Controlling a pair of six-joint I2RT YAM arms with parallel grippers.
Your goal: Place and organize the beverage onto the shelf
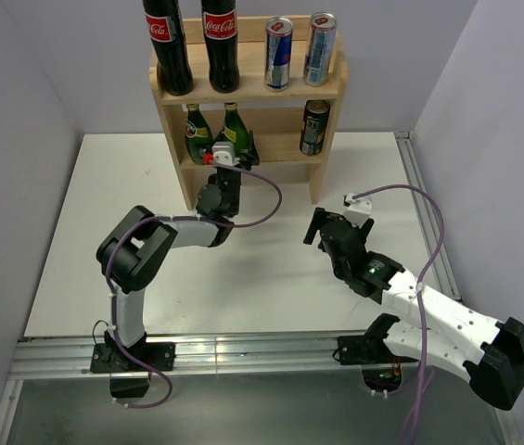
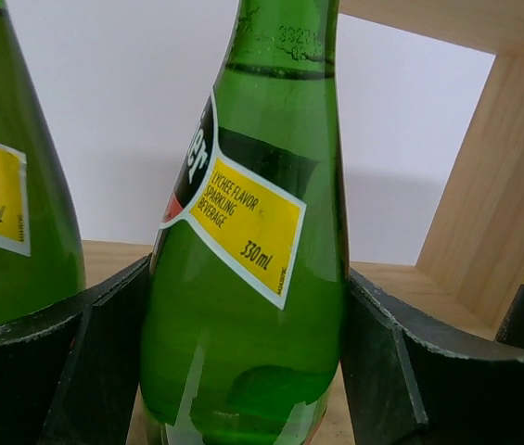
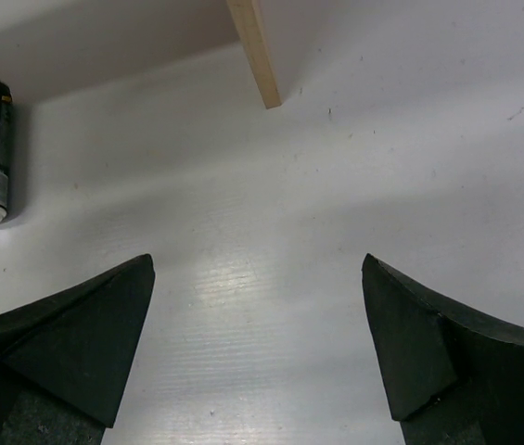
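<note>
Left gripper (image 2: 245,357) pinches the upright green bottle (image 2: 243,232) inside the shelf (image 1: 171,158), lower tier, just right of its twin (image 2: 6,213); right gripper (image 3: 257,338) spread.

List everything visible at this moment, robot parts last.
shelf: one, light wood, two tiers, far side of table
cola bottles: two, dark with red labels, top tier, left
slim cans: two, blue and silver, top tier, right
green bottles: two, lower tier, left
black cans: two, one on lower tier, right, one on table
table: one, white
left arm's fingers: black, closed on right-hand green bottle
right arm's fingers: black, open above table
</note>
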